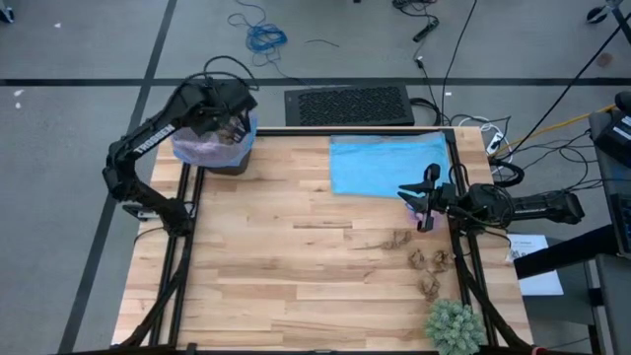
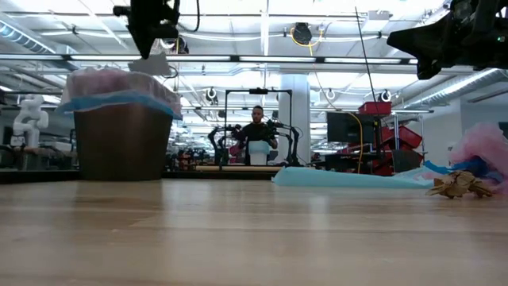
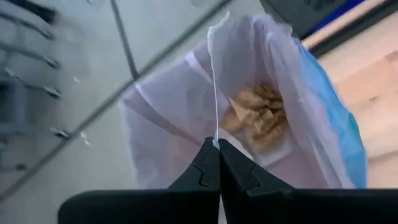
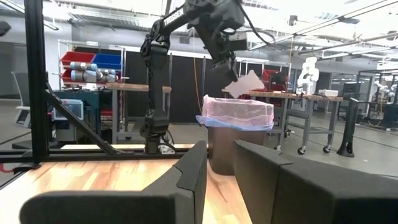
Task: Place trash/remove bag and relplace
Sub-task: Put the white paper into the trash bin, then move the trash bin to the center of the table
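1. The left gripper point(image 1: 233, 126) is hanging right above the bin point(image 1: 219, 146) at the far left corner of the table point(image 1: 296, 266), with a white paper scrap point(image 2: 163, 63) between its tips. So my guess is this is a "drop trash in" step, not the bag swap yet.

2. To do it well, I'd be keeping the scrap over the middle of the opening, not over the rim, and coming down a little before letting go. It's light and flat, so it could easily be drifting sideways on the way down.

3. Claw state on the left: the fingers point(image 3: 202, 168) are pressed together, pinching the thin edge of that scrap. Nothing else seems to be touching them.

4. The lavender-pink bag point(image 3: 168, 118) is lining the bin, with a blue liner edge point(image 2: 119, 102) showing folded over the rim too. Brown paper wads point(image 3: 261, 115) are already sitting inside it.

5. More brown wads point(image 1: 426, 261) are lying on the table near the right edge, just beyond the green spiky plant point(image 1: 455, 325), so there's plenty of trash left to move.

6. The right gripper point(image 1: 426, 205) is waiting high over the table's right side, by the corner of the light blue plastic bag point(image 1: 386, 163). Its fingers point(image 4: 186, 177) are spread a bit apart and look empty.
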### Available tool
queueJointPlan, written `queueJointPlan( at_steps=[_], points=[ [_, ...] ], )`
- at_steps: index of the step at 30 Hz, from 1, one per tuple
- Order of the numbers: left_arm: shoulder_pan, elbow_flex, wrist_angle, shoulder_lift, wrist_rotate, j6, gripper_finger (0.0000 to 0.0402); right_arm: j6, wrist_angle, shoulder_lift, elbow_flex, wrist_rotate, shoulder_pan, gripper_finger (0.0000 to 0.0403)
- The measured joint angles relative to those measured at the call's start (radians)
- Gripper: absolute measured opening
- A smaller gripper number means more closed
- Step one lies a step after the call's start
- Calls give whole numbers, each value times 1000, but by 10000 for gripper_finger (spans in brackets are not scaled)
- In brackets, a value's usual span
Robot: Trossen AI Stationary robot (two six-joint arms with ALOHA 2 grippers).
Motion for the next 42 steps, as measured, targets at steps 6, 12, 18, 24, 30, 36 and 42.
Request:
queueJointPlan(
  at_steps=[6,12,18,24,30,36,42],
  points=[
    [67,-72,-4,2,31,0,5,0,1,0,0,0,0,70],
    [77,-101,-2,2,31,52,56,0,1,0,0,0,0,70],
    [77,-102,-1,2,-15,54,128,0,1,0,0,0,0,70],
    [105,-102,9,13,41,67,141,-3,1,0,0,0,0,70],
    [111,-115,52,56,64,109,78,8,-31,0,6,-48,1,70],
    [111,-115,120,99,132,206,6,56,-143,15,86,-54,2,70],
    [130,-115,66,164,88,203,2,61,-143,57,93,-54,2,70]
  ],
)
